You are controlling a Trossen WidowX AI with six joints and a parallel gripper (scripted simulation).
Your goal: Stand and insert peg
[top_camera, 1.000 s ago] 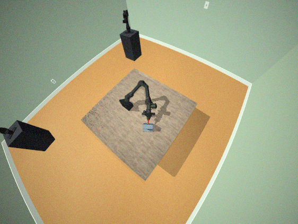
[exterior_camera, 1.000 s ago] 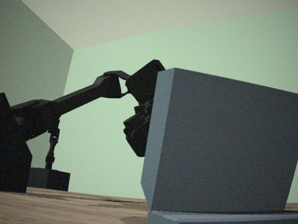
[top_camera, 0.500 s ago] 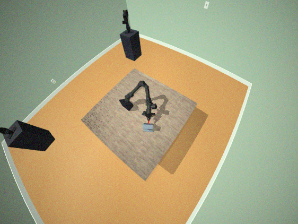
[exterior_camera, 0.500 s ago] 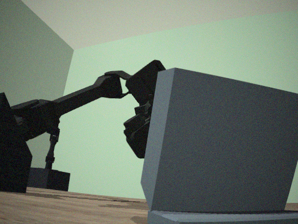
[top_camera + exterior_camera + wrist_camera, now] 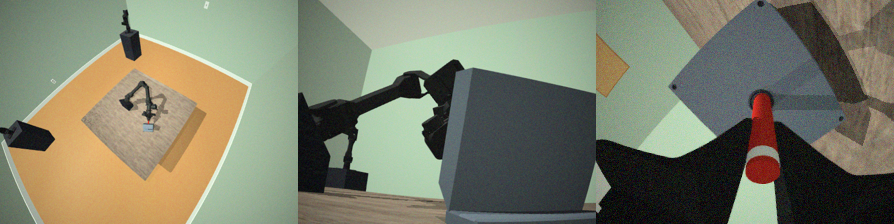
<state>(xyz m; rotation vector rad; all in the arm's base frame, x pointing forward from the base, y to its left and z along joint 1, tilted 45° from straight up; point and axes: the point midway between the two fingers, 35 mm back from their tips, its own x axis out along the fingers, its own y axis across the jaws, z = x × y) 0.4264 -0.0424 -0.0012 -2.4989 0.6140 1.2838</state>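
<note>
The red peg [image 5: 148, 122] [image 5: 762, 132] has its white band and band-end cap toward the wrist camera. My gripper [image 5: 148, 120] [image 5: 762, 126] is shut on the peg below the band, in front of the sloped panel [image 5: 147, 128] [image 5: 523, 132] [image 5: 731, 65]. In the wrist view the plain end lies over the dark-rimmed hole [image 5: 751, 102] and looks lined up with it. Whether the tip is just at the mouth or slightly inside cannot be told. In the exterior view the panel block hides the fingertips, the peg and the hole.
The panel stands on the wooden table [image 5: 114, 127] [image 5: 377, 209], with small dark dots near its face corners in the wrist view. The arm's base [image 5: 126, 104] is farther back on the table. Two dark pedestals [image 5: 131, 45] [image 5: 32, 136] with other arms stand off the table.
</note>
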